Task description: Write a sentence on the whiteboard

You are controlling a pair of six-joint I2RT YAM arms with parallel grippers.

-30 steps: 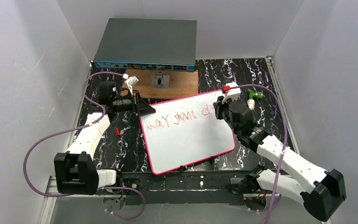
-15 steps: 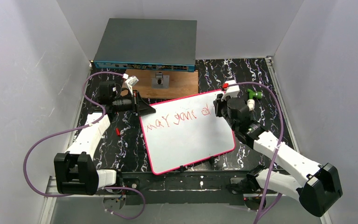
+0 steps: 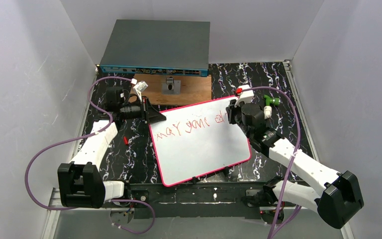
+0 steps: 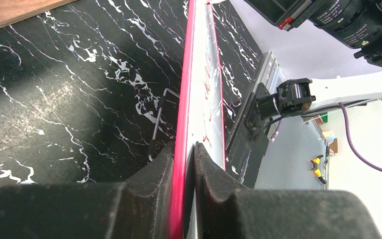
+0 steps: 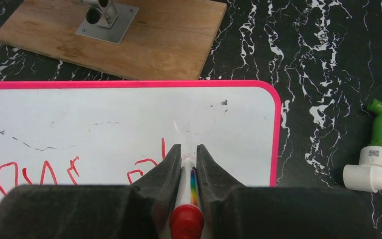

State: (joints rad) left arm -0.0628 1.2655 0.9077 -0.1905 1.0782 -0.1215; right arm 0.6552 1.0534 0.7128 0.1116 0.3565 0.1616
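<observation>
Black, white-veined marble covers the tabletop [image 3: 273,79], boxed in by plain white walls. At its far edge sits a flat grey box [image 3: 156,45], with a brown wooden board [image 3: 189,89] carrying a small metal fixture [image 3: 170,85] just in front of it. The whiteboard [image 3: 204,149] lies across the middle of the tabletop, turned at a slant, its far edge near the wooden board. The sentence [image 3: 191,124] runs as a single line of wobbly red lettering along the far part of the white surface.

The left claw [image 4: 185,152] is clamped on the whiteboard's pink-red rim at its far left corner, a finger on either face. The right claw [image 5: 188,149] is closed on a marker [image 5: 189,181] with a red end and a rainbow stripe, poised over the right end of the red lettering. The marker's tip is hidden between the fingers, so contact with the surface cannot be told. A green and white pipe fitting [image 5: 378,154] lies on the tabletop just past the whiteboard's right edge.
</observation>
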